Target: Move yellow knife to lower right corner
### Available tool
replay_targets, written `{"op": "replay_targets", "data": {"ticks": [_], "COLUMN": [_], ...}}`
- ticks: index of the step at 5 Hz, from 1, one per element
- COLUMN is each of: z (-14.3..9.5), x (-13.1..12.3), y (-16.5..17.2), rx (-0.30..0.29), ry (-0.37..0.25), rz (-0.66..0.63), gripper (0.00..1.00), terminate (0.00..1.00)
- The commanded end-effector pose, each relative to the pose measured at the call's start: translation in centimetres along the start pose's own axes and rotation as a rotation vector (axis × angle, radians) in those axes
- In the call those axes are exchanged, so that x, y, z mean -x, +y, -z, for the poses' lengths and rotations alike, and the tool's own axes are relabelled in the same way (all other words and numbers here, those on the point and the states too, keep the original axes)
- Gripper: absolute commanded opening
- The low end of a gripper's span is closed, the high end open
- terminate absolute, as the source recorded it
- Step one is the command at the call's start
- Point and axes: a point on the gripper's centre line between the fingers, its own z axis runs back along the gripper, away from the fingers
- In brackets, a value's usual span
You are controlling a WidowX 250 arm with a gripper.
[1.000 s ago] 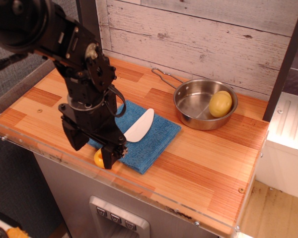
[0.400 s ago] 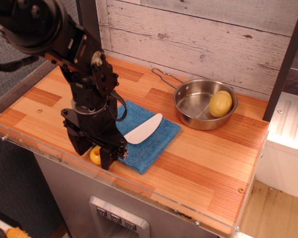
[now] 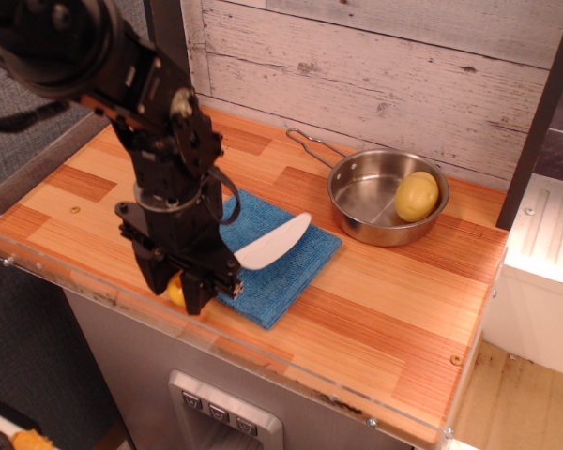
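Observation:
The yellow knife lies at the front left, its white blade [image 3: 274,242] stretching over the blue cloth and its yellow handle [image 3: 174,290] mostly hidden between my fingers. My gripper [image 3: 186,289] points down at the front edge of the counter, and its black fingers are closed around the handle. The blade looks tipped slightly up off the cloth. The lower right corner [image 3: 424,392] of the striped wooden countertop is far to the right, bare wood with a small screw [image 3: 456,359] and the clear edge strip.
The blue cloth [image 3: 296,267] lies under the blade. A steel pan [image 3: 368,192] with a long handle stands at the back right and holds a yellowish potato [image 3: 417,195]. A white plank wall runs behind. A white cabinet stands beyond the right edge.
My fingers have closed in on the yellow handle. The knife has swung, its blade tip moving right and slightly down, while the handle slid a little left along the front edge.

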Motion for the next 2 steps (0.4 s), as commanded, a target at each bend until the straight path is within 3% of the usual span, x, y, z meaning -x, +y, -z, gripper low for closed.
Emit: {"op": "replay_targets", "data": {"ticks": [1,2], "z": [-7.3,-8.8], "x": [-0.9,-1.5], "y": [-1.4,-5.7], "rx": [0.12,0.156], "ry": [-0.109,-0.118], "rz": [-0.01,-0.062], "gripper": [0.0,0.0], "terminate": [0.0,0.0]}}
